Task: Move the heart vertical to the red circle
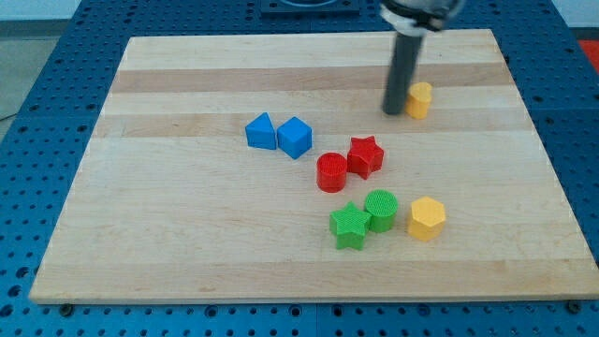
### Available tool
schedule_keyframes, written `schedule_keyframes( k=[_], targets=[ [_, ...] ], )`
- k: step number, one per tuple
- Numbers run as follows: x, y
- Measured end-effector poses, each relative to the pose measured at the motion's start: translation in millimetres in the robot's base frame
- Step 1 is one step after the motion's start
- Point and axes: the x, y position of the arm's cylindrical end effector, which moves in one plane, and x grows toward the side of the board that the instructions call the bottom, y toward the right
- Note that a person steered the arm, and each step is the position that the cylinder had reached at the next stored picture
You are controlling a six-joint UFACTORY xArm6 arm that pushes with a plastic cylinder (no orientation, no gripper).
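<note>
The yellow heart (pixel 420 98) lies near the view's upper right of the wooden board (pixel 187 234). My tip (pixel 394 112) stands right against the heart's left side. The red circle (pixel 331 172) lies near the board's middle, below and to the left of the heart, and touches the red star (pixel 366 155) on its right.
A blue triangle (pixel 261 131) and a blue cube (pixel 295 137) sit side by side to the left of the red circle. A green star (pixel 350 226), a green circle (pixel 381 209) and a yellow hexagon (pixel 427 217) lie below the red blocks.
</note>
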Motion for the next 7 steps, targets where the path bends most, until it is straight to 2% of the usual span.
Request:
schedule_keyframes(
  k=[1, 2, 5, 6, 7],
  targets=[
    [-43, -59],
    [-33, -61],
    [58, 55],
    [66, 90],
    [21, 83]
  ],
)
